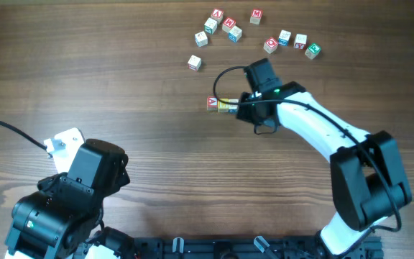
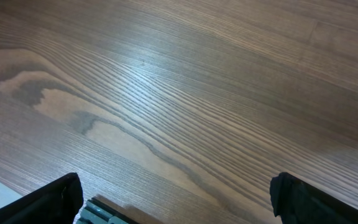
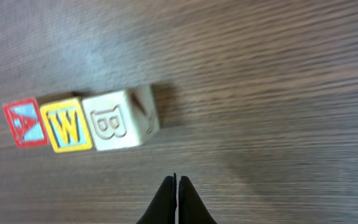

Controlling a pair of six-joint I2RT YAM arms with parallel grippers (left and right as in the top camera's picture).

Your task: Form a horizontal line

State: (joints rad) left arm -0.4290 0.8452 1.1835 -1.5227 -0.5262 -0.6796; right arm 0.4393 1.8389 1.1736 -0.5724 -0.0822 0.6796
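Note:
Three small letter cubes lie side by side in a row on the wooden table. In the right wrist view they are a red-framed cube (image 3: 25, 122), a yellow-framed W cube (image 3: 70, 126) and a pale cube with a B (image 3: 118, 119), touching each other. From overhead I see the red cube (image 1: 212, 104) and the yellow cube (image 1: 226, 107); the pale one is mostly visible beside my right gripper (image 1: 241, 103). The right gripper (image 3: 176, 180) is shut and empty, a little away from the pale cube. My left gripper (image 2: 176, 193) is open over bare table near the front left.
Several other letter cubes are scattered at the back of the table, among them one at the rear (image 1: 218, 14), one lone cube (image 1: 194, 62) and one at the far right (image 1: 312, 50). The left arm (image 1: 70, 194) is folded at the front left corner.

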